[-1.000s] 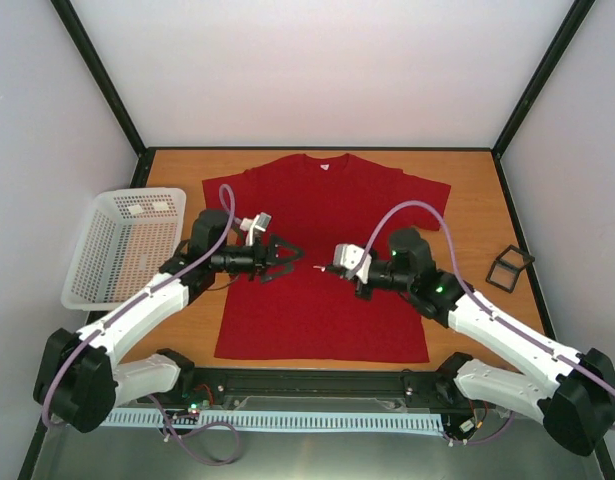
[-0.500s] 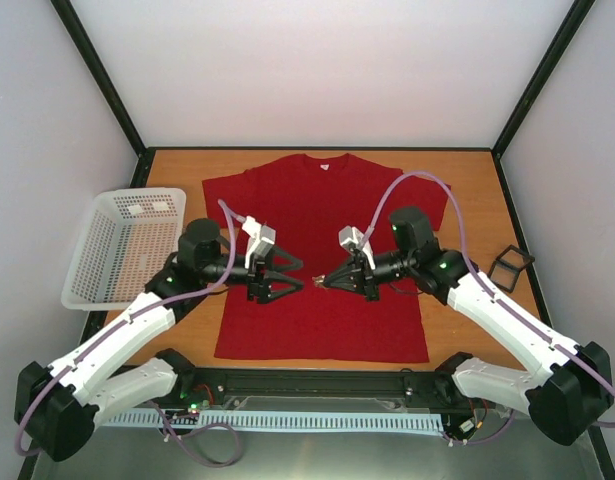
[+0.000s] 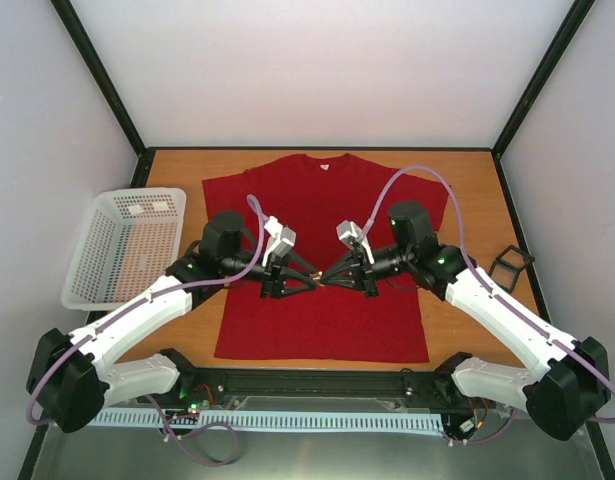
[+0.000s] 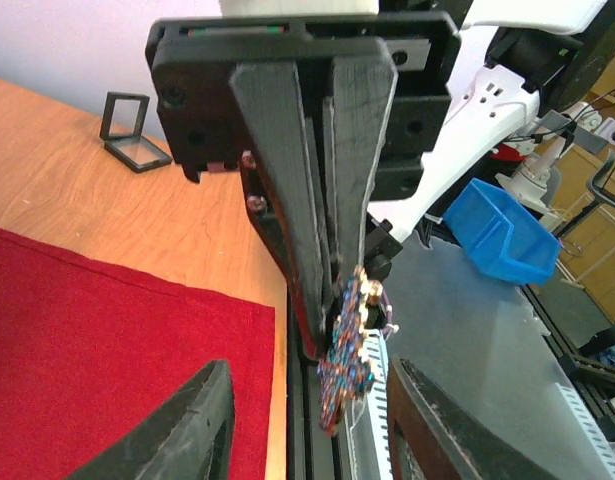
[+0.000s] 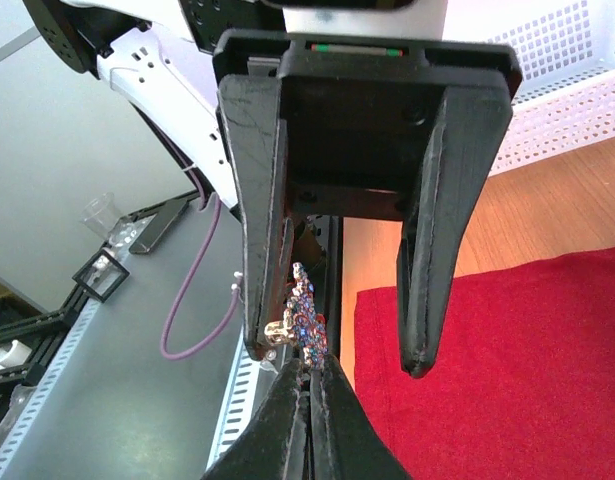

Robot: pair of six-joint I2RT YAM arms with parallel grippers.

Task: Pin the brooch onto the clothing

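Note:
The red T-shirt (image 3: 327,200) lies flat on the wooden table, collar at the far side; it also shows in the left wrist view (image 4: 107,340) and the right wrist view (image 5: 507,380). My right gripper (image 3: 331,279) (image 5: 311,362) is shut on a small beaded multicoloured brooch (image 5: 305,312) (image 4: 347,360) and holds it in the air above the shirt's middle. My left gripper (image 3: 305,283) (image 4: 312,370) is open, and its two fingers stand on either side of the brooch. One left finger (image 5: 262,250) is right beside the brooch's gold clasp.
A white mesh basket (image 3: 122,245) stands at the table's left edge. A small black open box (image 3: 509,268) lies at the right edge. A blue bin (image 4: 502,230) sits off the table behind the arms.
The left gripper has moved toward the right one over the shirt's middle. The left gripper's open fingers now stand around the brooch held by the right gripper.

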